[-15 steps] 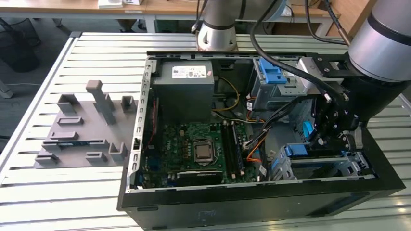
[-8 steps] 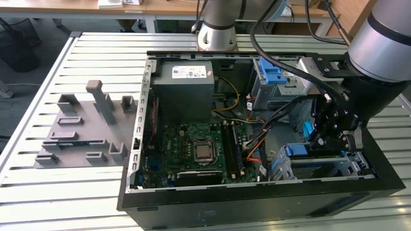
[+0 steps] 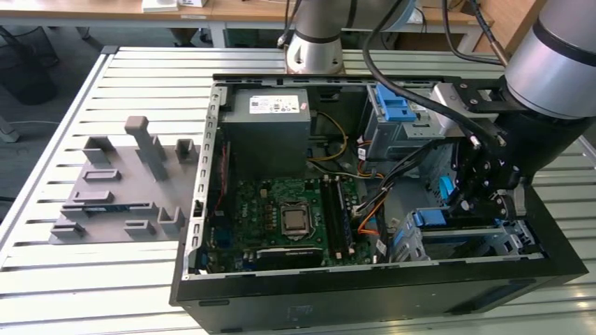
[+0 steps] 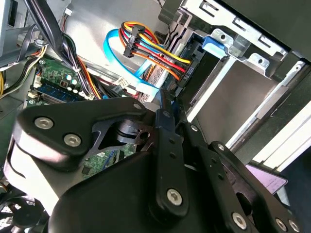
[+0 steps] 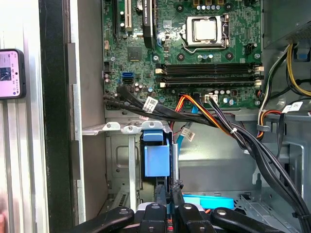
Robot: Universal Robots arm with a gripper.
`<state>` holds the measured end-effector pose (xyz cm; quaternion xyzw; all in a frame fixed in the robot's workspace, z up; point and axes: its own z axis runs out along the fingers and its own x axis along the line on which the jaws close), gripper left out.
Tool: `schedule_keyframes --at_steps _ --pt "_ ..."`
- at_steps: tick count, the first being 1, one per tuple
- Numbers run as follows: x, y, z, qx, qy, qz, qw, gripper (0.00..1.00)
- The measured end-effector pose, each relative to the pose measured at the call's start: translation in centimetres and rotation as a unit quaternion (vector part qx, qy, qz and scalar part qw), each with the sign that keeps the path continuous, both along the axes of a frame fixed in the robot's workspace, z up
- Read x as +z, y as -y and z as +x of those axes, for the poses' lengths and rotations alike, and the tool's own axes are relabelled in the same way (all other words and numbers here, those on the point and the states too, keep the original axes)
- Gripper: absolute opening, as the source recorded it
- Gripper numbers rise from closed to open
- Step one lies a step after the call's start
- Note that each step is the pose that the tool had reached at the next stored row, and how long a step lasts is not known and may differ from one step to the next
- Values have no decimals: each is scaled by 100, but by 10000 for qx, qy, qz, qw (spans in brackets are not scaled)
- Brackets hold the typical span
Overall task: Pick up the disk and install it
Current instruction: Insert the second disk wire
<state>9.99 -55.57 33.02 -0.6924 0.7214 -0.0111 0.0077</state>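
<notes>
The disk (image 5: 156, 161) shows as a blue-railed block with a thin silver edge, standing on edge in the metal drive bay (image 5: 119, 165) at the case's front corner. In the exterior view the disk's blue rail (image 3: 445, 188) sits just beside my gripper (image 3: 482, 187), which reaches down into the bay (image 3: 507, 241). In the first wrist view my gripper (image 5: 168, 190) has its two black fingers close together on the disk's silver edge. The second wrist view shows my gripper (image 4: 167, 110) pointing at the bay's sheet-metal wall (image 4: 233, 92).
The open computer case (image 3: 200, 209) lies on a slatted metal table (image 3: 112, 272). Inside are the motherboard (image 3: 279, 209), a grey power supply (image 3: 270, 122), an upper blue-latched bay (image 3: 396, 108) and loose cable bundles (image 5: 209, 114). A grey fixture (image 3: 121, 188) stands at the exterior view's left.
</notes>
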Motion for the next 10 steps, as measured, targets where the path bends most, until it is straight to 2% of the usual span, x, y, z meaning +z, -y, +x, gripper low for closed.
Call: schedule_keyframes --at_steps 5,10 --pt "11 -1 -4 0 1 5 10000 16" --pt "53 0 -4 0 1 1 10000 16"
